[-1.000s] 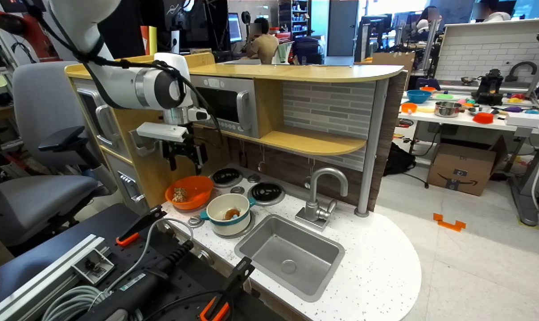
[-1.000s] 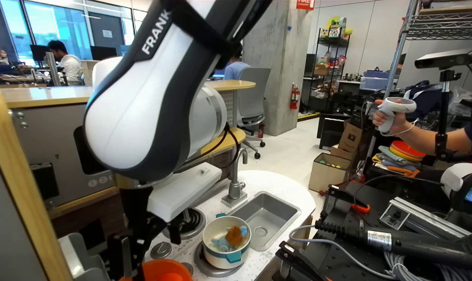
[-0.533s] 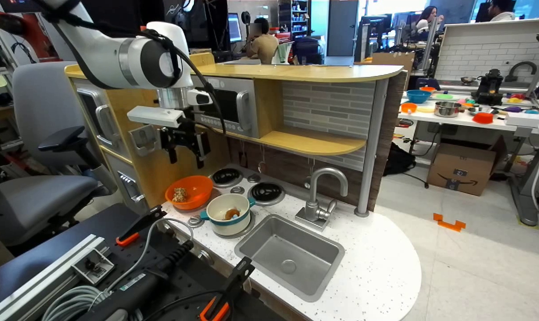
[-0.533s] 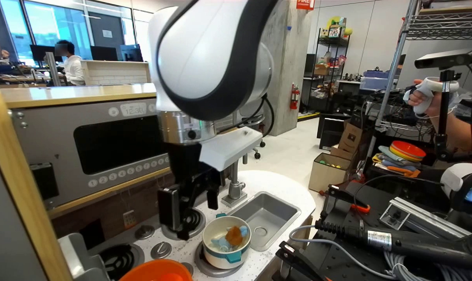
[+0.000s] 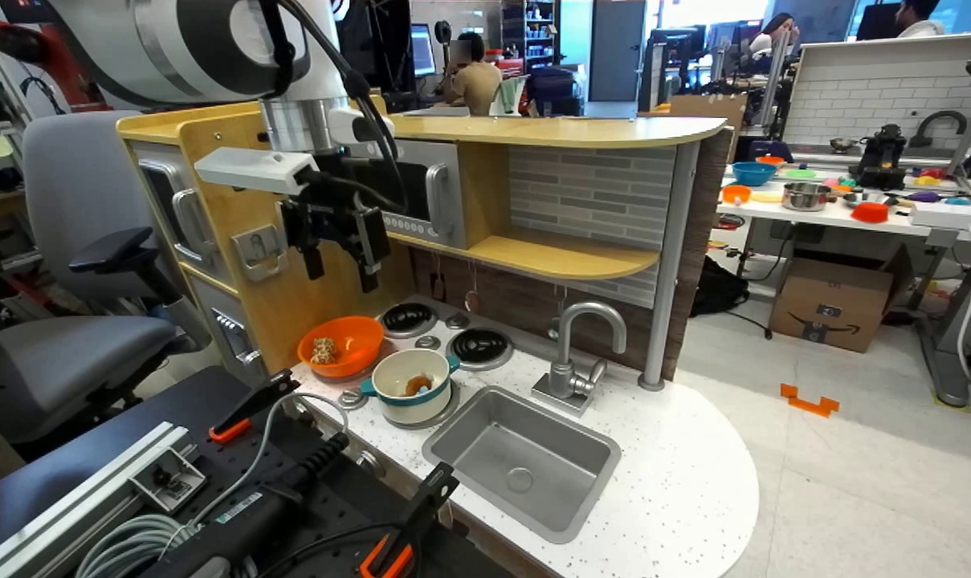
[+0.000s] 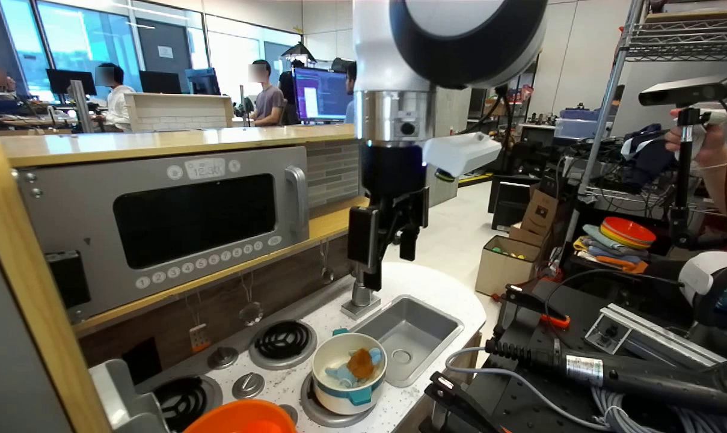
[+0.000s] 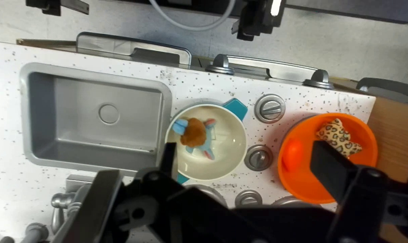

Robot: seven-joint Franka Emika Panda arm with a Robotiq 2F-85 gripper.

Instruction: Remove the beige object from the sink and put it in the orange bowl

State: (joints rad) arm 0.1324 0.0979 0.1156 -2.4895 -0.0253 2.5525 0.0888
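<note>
The beige object, a small soft toy with dark leopard spots, lies inside the orange bowl against its side. Both also show in an exterior view, the toy in the bowl. In an exterior view only part of the bowl shows, and the toy is out of sight. The grey sink holds no object that I see; it shows in both exterior views. My gripper is open with nothing between its fingers. It hangs high above the counter in both exterior views.
A cream pot with teal handles holds a brown and blue plush toy, between bowl and sink. The faucet rises behind the sink. The microwave and yellow shelf stand along the back. Black clamps edge the front table.
My gripper has risen. In an exterior view it has moved right, from beside the orange bowl to above the pot and sink side. The beige toy stays in the bowl.
</note>
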